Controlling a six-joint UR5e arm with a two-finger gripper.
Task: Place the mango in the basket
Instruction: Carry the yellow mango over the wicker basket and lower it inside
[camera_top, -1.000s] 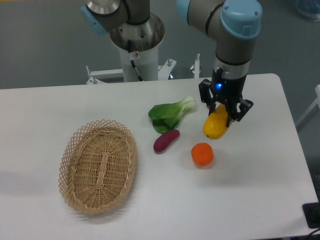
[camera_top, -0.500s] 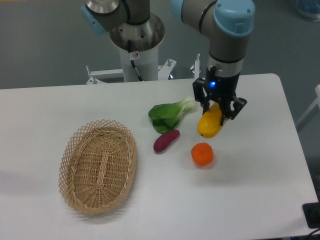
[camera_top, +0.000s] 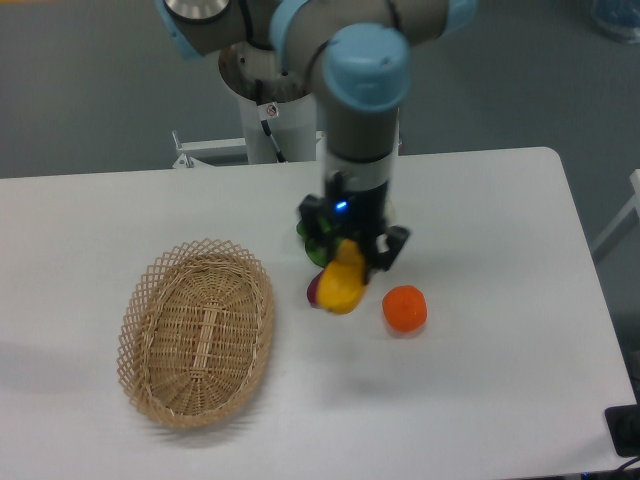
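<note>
My gripper (camera_top: 347, 262) is shut on the mango (camera_top: 343, 285), a yellow-orange oval fruit that hangs above the table just right of centre. The mango tilts down to the left below the black fingers (camera_top: 385, 250). The basket (camera_top: 196, 332), a tan wicker oval with a lattice rim, lies on the table to the left, with nothing inside it. A gap of bare table separates the mango from the basket's right rim.
A round orange (camera_top: 405, 309) sits just right of the held mango. A purple sweet potato (camera_top: 313, 291) and a leafy green vegetable (camera_top: 311, 245) lie mostly hidden behind the gripper and mango. The robot's base column (camera_top: 270, 110) stands at the table's far edge.
The arm has swung left with the mango held, from right of the orange to over the sweet potato and greens, closer to the basket.
</note>
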